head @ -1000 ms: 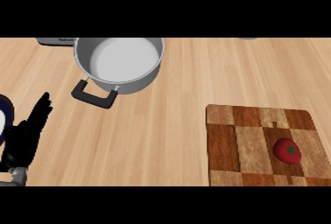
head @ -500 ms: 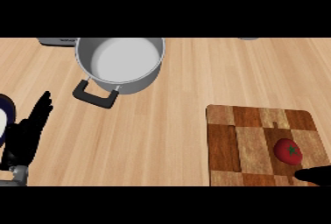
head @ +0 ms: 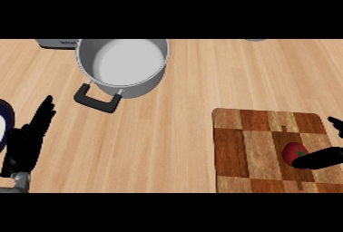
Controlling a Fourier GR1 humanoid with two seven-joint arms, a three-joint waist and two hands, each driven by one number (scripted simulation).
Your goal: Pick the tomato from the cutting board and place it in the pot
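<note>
**Robot hand closes in on the tomato**

Pale wood counter (head: 188,90) fills the view. At the far left the left robot hand (head: 28,140) rests near the edge, fingers straight and up, holding nothing. Up and to its right, well apart, stands the grey pot (head: 122,63), empty as far as can be seen, its black handle (head: 98,99) pointing back toward that hand. Further right lies the chequered cutting board (head: 254,149), and on its right part sits the red tomato (head: 293,153). The right robot hand (head: 321,157) comes in from the right edge; one dark finger lies across the tomato's lower right side and another shows just above it, spread apart, not curled round the fruit, so it reads as open.

The tomato is probably light, smooth and round, apt to roll and to bruise under a hard squeeze. Best taken across its middle, fingers on one side and thumb on the other.
</note>
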